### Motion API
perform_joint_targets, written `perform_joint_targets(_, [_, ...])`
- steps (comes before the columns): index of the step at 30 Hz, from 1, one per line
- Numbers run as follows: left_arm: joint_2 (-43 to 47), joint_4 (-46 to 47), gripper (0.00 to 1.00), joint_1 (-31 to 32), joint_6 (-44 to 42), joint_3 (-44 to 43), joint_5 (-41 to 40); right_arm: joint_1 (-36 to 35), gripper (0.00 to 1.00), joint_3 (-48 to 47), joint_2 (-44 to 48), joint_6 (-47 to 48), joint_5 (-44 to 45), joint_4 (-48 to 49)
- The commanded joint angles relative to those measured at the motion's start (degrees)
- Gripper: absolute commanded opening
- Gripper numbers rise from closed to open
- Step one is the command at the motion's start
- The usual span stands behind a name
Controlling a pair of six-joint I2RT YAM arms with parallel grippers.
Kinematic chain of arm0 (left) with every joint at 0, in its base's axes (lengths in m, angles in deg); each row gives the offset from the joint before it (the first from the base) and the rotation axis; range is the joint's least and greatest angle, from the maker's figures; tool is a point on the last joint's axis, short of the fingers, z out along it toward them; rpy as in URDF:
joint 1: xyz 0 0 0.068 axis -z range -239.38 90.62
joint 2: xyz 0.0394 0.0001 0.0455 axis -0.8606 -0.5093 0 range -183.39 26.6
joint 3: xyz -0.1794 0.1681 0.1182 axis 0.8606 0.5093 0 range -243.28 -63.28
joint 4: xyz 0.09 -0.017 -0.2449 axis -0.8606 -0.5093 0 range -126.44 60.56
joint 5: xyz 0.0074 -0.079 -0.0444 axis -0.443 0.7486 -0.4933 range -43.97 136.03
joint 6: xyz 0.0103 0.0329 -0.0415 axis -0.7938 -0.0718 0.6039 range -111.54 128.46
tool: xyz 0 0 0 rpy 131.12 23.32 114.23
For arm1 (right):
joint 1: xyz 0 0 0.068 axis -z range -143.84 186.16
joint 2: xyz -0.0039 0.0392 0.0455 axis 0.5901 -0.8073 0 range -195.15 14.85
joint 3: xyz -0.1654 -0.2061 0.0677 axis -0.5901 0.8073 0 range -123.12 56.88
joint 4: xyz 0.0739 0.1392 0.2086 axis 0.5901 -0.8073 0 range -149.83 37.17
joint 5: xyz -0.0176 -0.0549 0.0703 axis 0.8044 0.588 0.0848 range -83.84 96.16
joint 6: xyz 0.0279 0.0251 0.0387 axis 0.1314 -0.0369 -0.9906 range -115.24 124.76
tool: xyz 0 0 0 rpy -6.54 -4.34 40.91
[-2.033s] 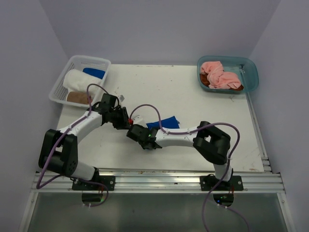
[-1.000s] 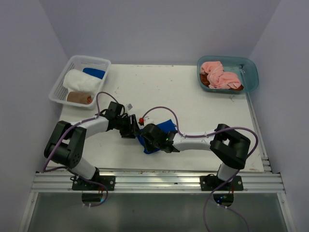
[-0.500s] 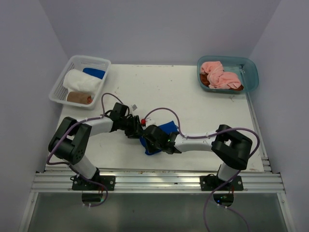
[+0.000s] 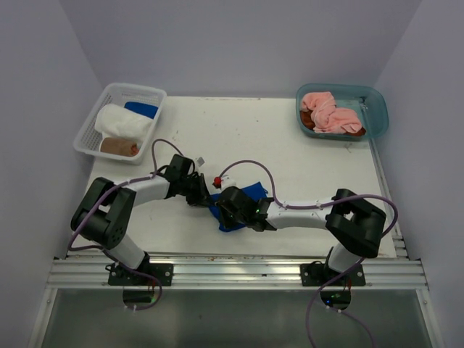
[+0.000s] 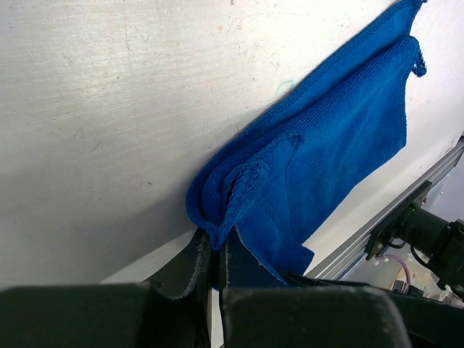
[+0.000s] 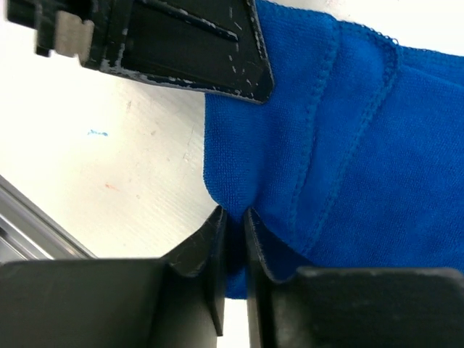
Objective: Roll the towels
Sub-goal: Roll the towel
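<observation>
A royal blue towel [image 4: 243,196] lies folded on the white table near the front middle. It shows in the left wrist view [image 5: 326,159] and the right wrist view [image 6: 362,130]. My left gripper [image 4: 205,197] is shut on the towel's folded left edge [image 5: 216,235]. My right gripper [image 4: 226,214] is slightly open around the towel's near edge [image 6: 233,225], right beside the left gripper. A white towel [image 4: 122,120], a brown towel [image 4: 118,147] and a blue towel [image 4: 141,109] lie in the white basket. Pink towels [image 4: 330,112] and a brown towel [image 4: 309,122] lie in the teal tub.
The white mesh basket [image 4: 93,122] stands at the back left and the teal tub [image 4: 378,116] at the back right. The metal rail [image 4: 239,272] runs along the table's near edge. Purple cables loop over both arms.
My left gripper closed in on the blue towel and took hold of it. The towel got drawn toward the near edge and bunched. In the last half second little moved.
</observation>
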Motion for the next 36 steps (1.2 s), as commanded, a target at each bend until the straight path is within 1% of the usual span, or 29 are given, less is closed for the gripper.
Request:
perform_joint_targets(1, [2.6,-1.1,0.00,0.2,0.4,-0.2,-1.7,0.1,0.23,-0.4,1.6,1.2,2.1,-0.8])
perform_joint_targets(2, [3.3,-1.6,0.00,0.2,0.5,-0.4,-1.9,0.1,0.28,-0.7,1.7,1.4,3.0,-1.4])
perform_joint_targets(3, [3.8,-2.2,0.00,0.2,0.7,-0.6,-2.4,0.1,0.37,-0.8,1.9,1.8,3.6,-2.1])
perform_joint_targets(6, [5.5,-6.2,0.00,0.2,0.7,-1.7,-4.8,0.0,0.47,-1.0,3.4,2.9,5.0,-4.1])
perform_joint_targets(7, [6.1,-7.1,0.00,0.3,0.7,-1.6,-5.1,0.0,0.48,-1.0,4.2,3.2,5.2,-4.7])
perform_joint_targets(10, [8.8,-7.6,0.00,0.4,1.6,-1.3,-5.5,0.0,0.49,-1.3,5.6,3.3,6.7,-5.8])
perform_joint_targets(16, [10.2,-8.1,0.00,1.0,2.6,-0.6,-6.3,-0.7,0.51,-2.7,5.6,3.6,9.2,-6.5])
perform_joint_targets(26, [10.4,-8.8,0.00,1.0,2.4,-1.1,-6.8,-4.9,0.59,-11.0,-0.7,7.6,11.1,-8.4])
perform_joint_targets(34, [10.6,-9.8,0.00,1.0,2.5,-2.1,-7.2,-6.9,0.59,-15.5,-6.0,9.3,13.9,-9.4])
perform_joint_targets(36, [10.6,-10.0,0.00,1.0,2.5,-2.2,-7.4,-7.4,0.57,-16.7,-8.3,9.9,15.2,-10.0])
